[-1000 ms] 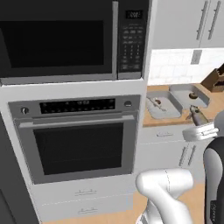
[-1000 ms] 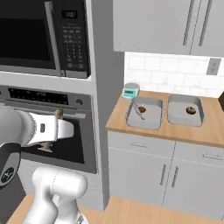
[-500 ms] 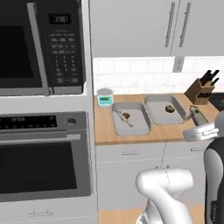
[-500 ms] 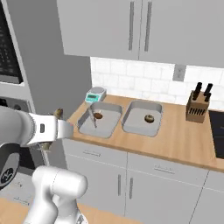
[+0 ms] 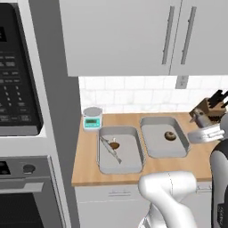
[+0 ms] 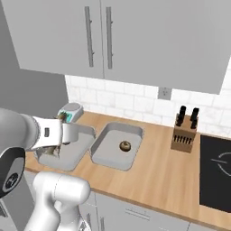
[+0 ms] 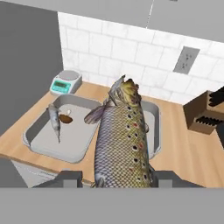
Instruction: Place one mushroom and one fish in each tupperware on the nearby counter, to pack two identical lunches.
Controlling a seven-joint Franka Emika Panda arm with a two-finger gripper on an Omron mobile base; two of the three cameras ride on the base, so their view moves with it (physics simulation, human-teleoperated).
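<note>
A large speckled fish [image 7: 122, 140] is pinched in my gripper [image 7: 119, 178], its head pointing away toward the wall. On the wooden counter [image 5: 84, 164] two grey tupperwares lie side by side. The left tupperware [image 5: 129, 156] holds a small slim fish [image 5: 111, 152] and a brown mushroom [image 5: 114, 145]. The right tupperware [image 5: 156, 144] holds one mushroom [image 5: 169, 135]. My gripper [image 5: 202, 126] hangs in front of both, off the counter's front. From the hand view, the held fish covers most of the right tupperware [image 7: 154, 118]; the left tupperware [image 7: 65, 142] lies in the open.
A small round scale [image 5: 92, 118] with a teal display stands behind the left tupperware. A knife block [image 6: 185, 133] sits at the back right, a black cooktop [image 6: 216, 176] beyond it. Wall cabinets hang overhead, and the microwave [image 5: 18, 84] and oven column border the counter's left.
The base has driven right, so the views slid from the oven and microwave onto the counter with both tupperwares. The gripper has kept its hold on the large fish.
</note>
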